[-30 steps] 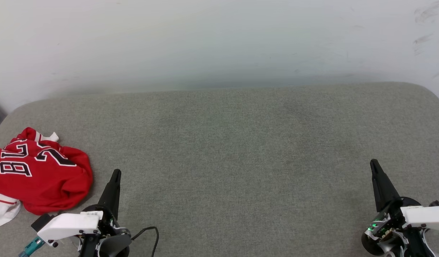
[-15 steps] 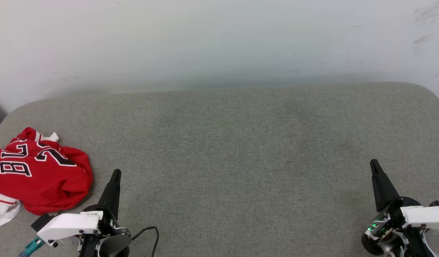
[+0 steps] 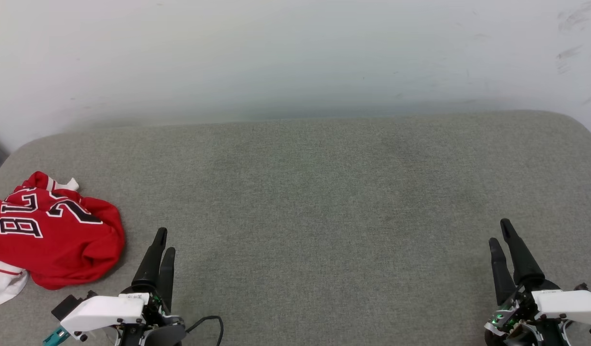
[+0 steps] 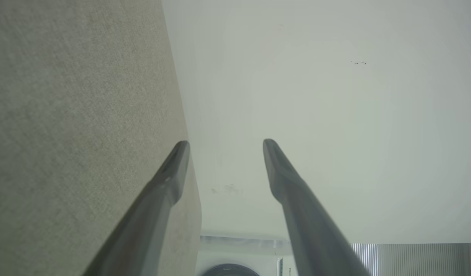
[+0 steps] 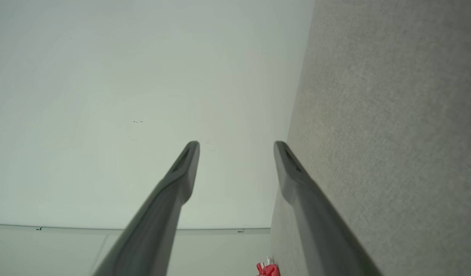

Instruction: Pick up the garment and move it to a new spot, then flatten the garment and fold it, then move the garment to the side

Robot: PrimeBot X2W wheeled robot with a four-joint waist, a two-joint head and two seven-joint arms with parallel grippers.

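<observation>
L gripper (image 3: 166, 240) + R gripper (image 3: 498, 231): jaws now spread, were clenched, both empty | garment (image 3: 59, 245) crumpled at left edge of grey cushion (image 3: 324, 192), near L gripper, untouched | pickup not started; L grab prob next

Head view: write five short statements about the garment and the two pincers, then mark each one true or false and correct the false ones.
1. The garment lies bunched up at the left end of the grey cushion. True.
2. The left pincer is shut on the garment. False: its jaws stand open, it holds nothing, and it is apart from the cloth.
3. The right pincer is open and empty. True.
4. The garment is spread flat and folded. False: it is a crumpled heap, with part of its black lettering showing.
5. The garment lies closer to the right pincer than to the left. False: it lies beside the left pincer, far across the cushion from the right one.
</observation>
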